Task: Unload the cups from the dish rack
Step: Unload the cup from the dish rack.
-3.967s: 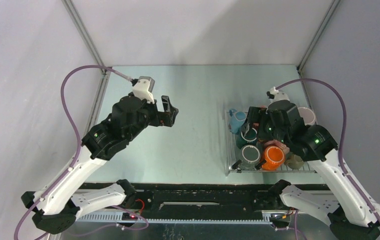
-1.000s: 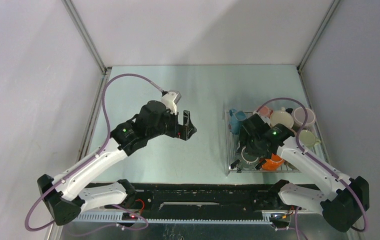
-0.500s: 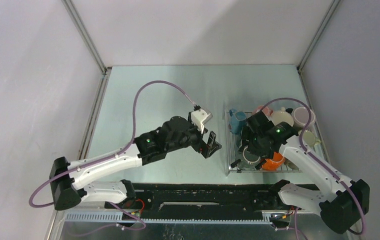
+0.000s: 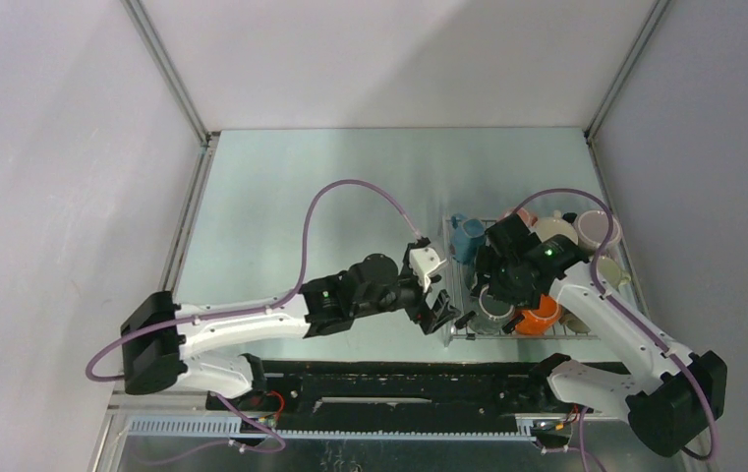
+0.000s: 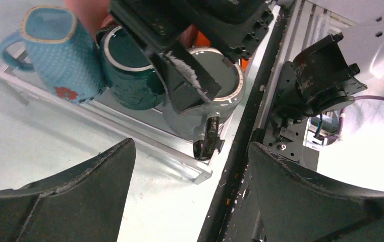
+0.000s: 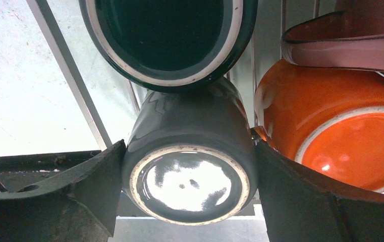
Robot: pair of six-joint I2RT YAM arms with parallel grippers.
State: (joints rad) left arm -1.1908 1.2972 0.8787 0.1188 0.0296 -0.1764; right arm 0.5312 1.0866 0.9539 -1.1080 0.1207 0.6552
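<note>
The dish rack (image 4: pixel 448 295) stands at the right of the table, full of cups. My right gripper (image 6: pixel 188 151) is shut on a grey mug (image 6: pixel 189 121) at the rack's near left corner (image 4: pixel 492 307), one finger on each side of it. A dark teal mug (image 6: pixel 164 35) touches it from behind and an orange mug (image 6: pixel 321 116) lies to its right. My left gripper (image 4: pixel 440 310) is open and empty, just outside the rack's near left corner. In the left wrist view the left gripper (image 5: pixel 190 146) faces the grey mug (image 5: pixel 189 118) and the rack's rim (image 5: pixel 129 133).
A blue mug (image 4: pixel 465 236) stands at the rack's far left corner, beside the teal mug (image 5: pixel 129 65). Cream (image 4: pixel 553 231), lilac-pink (image 4: pixel 596 228) and pale green (image 4: pixel 610 270) mugs fill the rack's right side. The black base rail (image 4: pixel 399 379) runs along the near edge.
My left arm has swung right and toward the near edge, up to the rack's near left corner. My right gripper has come down around the grey mug and stays there.
</note>
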